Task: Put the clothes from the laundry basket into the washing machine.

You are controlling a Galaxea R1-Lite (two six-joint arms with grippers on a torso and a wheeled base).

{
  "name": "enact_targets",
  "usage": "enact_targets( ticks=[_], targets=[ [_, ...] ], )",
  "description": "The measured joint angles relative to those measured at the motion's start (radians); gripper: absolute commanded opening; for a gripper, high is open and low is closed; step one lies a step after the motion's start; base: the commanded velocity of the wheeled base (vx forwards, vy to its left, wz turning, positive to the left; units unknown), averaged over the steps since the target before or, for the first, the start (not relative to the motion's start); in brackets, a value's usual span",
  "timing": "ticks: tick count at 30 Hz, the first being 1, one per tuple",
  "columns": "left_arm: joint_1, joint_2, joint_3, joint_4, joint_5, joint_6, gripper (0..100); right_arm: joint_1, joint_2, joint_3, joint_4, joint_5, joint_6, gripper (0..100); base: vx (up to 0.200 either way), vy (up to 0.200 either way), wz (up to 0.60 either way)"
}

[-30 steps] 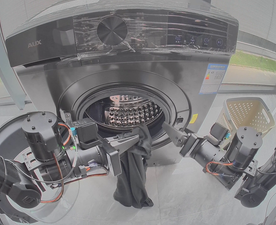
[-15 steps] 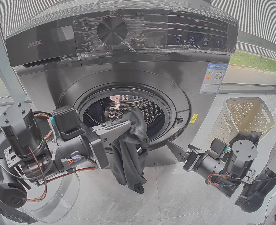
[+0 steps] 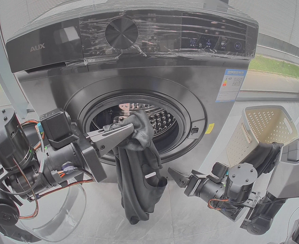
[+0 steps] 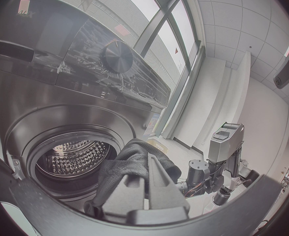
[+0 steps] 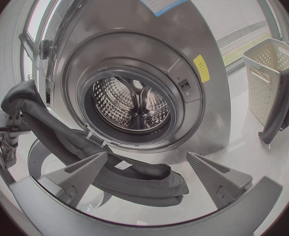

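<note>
Dark grey arms (image 3: pixel 71 158) with round, black, screw-studded joint caps (image 3: pixel 241 177). Behind the left claw (image 3: pixel 127 130) and the right claw (image 5: pixel 146 154), orange and black cables (image 3: pixel 70 183) loop; both carry pale grey wedge-shaped fingers (image 5: pixel 216 176).

One dark grey garment (image 3: pixel 136 173) hangs bunched before the mouth of the open washing machine (image 3: pixel 190 85), while a second dark garment (image 3: pixel 263 155) drapes over the near rim of the beige perforated laundry basket (image 3: pixel 239 139) at right.

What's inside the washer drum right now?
Only bare perforated steel shows in the drum. The dark garment in the left gripper hangs outside, hiding part of it in the head view.
</note>
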Motion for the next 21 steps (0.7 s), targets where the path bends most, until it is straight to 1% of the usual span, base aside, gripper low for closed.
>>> enact_targets(
  ticks=[2,4,5,6,7,8,10,11,13,15,17,21],
  targets=[
    [0.0,-0.004,0.0,0.0,0.0,0.0,0,0.001,0.01,0.015,0.0,0.018,-0.001,100,0.0,0.0,0.0],
    [0.001,-0.008,0.0,0.001,-0.001,0.0,0,0.004,0.02,0.043,0.0,0.074,-0.011,100,0.0,0.0,0.0],
    [0.001,-0.01,0.001,0.001,-0.001,0.0,0,0.004,0.024,0.056,0.0,0.109,-0.019,100,0.0,0.0,0.0],
    [0.001,-0.012,0.001,0.001,-0.001,0.0,0,0.003,0.028,0.072,0.001,0.161,-0.034,100,0.0,0.0,0.0],
    [0.001,-0.013,0.001,0.001,-0.002,0.0,0,0.002,0.031,0.082,0.001,0.196,-0.049,100,0.0,0.0,0.0],
    [0.001,-0.015,0.003,0.0,-0.002,0.0,0,-0.002,0.034,0.094,0.0,0.241,-0.077,100,0.0,0.0,0.0],
    [0.001,-0.02,0.006,0.0,-0.004,0.0,0,-0.02,0.043,0.113,0.001,0.306,-0.144,100,0.0,0.0,0.0],
    [0.001,-0.022,0.007,0.0,-0.004,0.0,0,-0.03,0.048,0.117,0.0,0.321,-0.167,100,0.0,0.0,0.0],
    [0.001,-0.027,0.011,-0.001,-0.005,0.0,0,-0.061,0.068,0.124,0.0,0.364,-0.232,100,0.0,0.0,0.0],
    [0.001,-0.031,0.015,-0.001,-0.006,0.0,0,-0.088,0.093,0.128,0.002,0.406,-0.28,100,0.0,0.0,0.0],
    [0.001,-0.034,0.017,-0.001,-0.007,0.0,0,-0.109,0.114,0.127,0.001,0.427,-0.303,100,0.0,0.0,0.0],
    [0.0,-0.039,0.019,-0.003,-0.007,0.0,0,-0.127,0.15,0.105,0.001,0.435,-0.318,100,0.0,0.0,0.0]
  ],
)
